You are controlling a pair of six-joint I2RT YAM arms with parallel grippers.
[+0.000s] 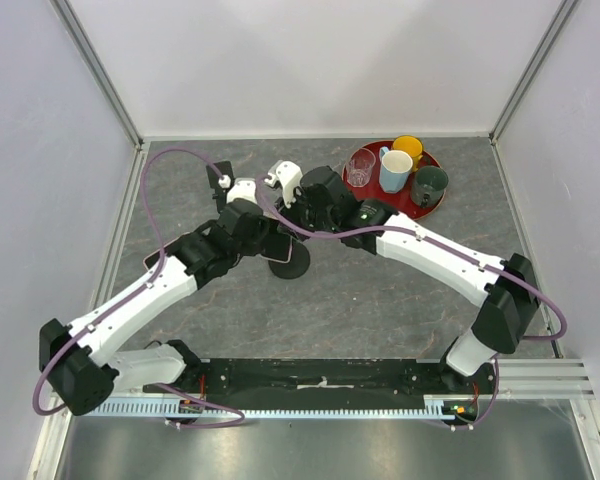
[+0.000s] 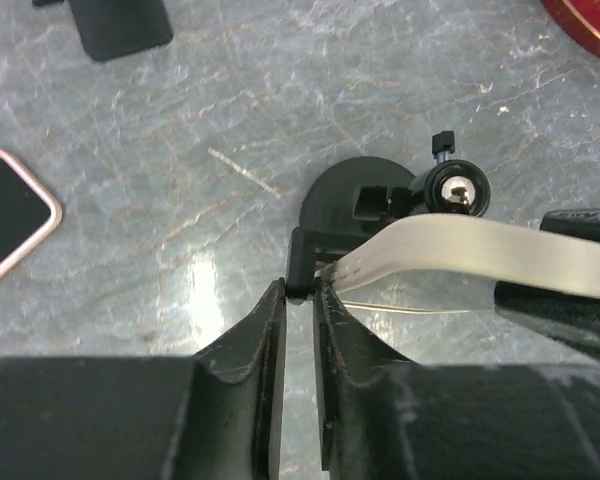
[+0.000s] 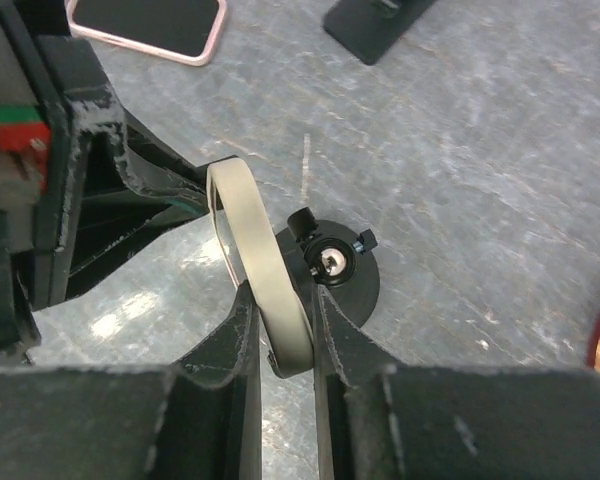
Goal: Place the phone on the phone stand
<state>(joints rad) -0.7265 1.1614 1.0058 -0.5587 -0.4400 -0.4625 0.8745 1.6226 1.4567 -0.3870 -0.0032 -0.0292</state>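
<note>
Reaching inward, tips meeting — left gripper (image 2: 300,290), right gripper (image 3: 285,297) pinch phone stand (image 2: 336,190).

The left pincer (image 2: 300,292), its fingers nearly together, grips a black corner of the phone stand (image 2: 352,192) on the grey marbled table (image 2: 180,110). A pale metal plate (image 2: 460,250) runs right from the grip, below the stand's shiny ball joint (image 2: 456,190). The pink-rimmed phone (image 2: 5,222) lies flat at the left edge, well apart from the stand. A red tray's rim (image 2: 592,22) shows top right.
</note>
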